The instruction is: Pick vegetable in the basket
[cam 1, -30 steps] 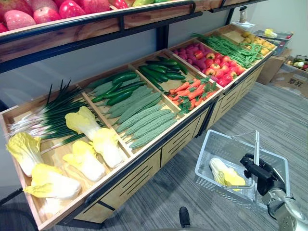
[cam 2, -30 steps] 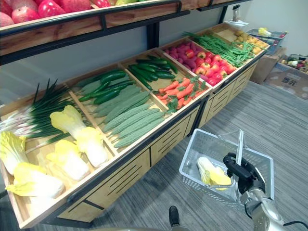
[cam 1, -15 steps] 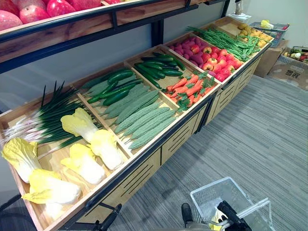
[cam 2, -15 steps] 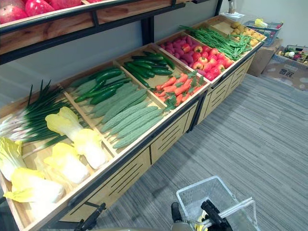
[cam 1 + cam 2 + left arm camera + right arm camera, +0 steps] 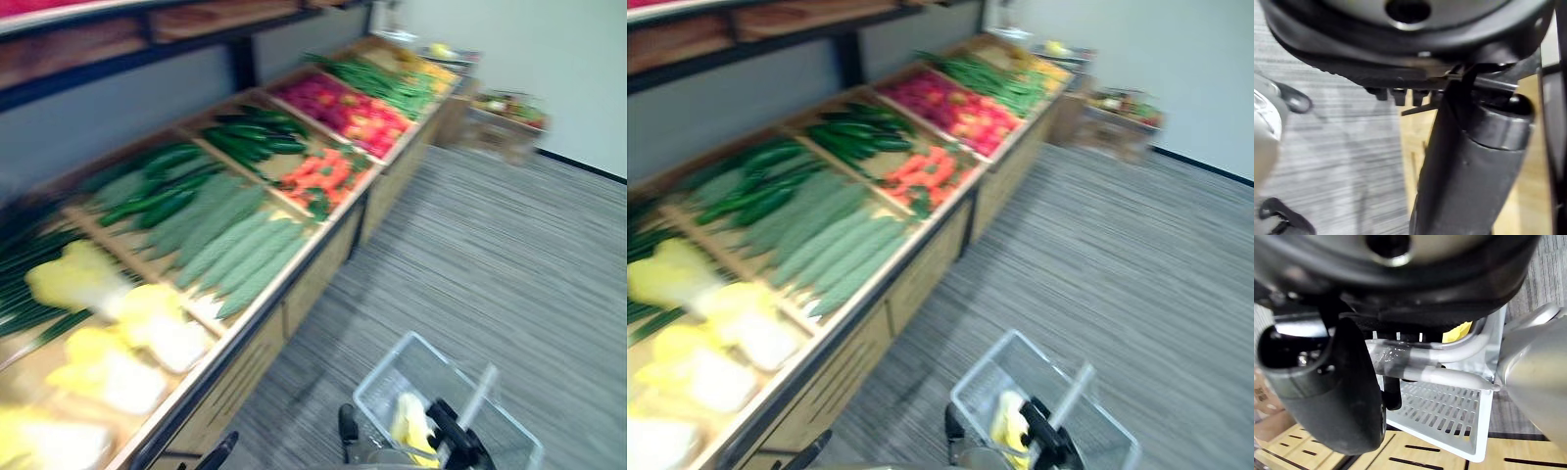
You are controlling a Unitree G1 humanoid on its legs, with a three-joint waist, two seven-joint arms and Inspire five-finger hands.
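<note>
Right robot hand (image 5: 452,443) around basket handle (image 5: 482,387)

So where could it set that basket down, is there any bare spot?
The grey floor is bare between the stand front and the boxes by the far wall. The stand's bins are crowded: cabbages, gourds, cucumbers and carrots leave little wood showing. The basket in the right hand has room beside its cabbage.

Head stereo pair looks down from above, both eyes sharing the front edge of the produce stand (image 5: 299,286) and the basket (image 5: 382,364); wrist cameras sit very close along left hand (image 5: 1469,171) and right hand (image 5: 1352,396).
</note>
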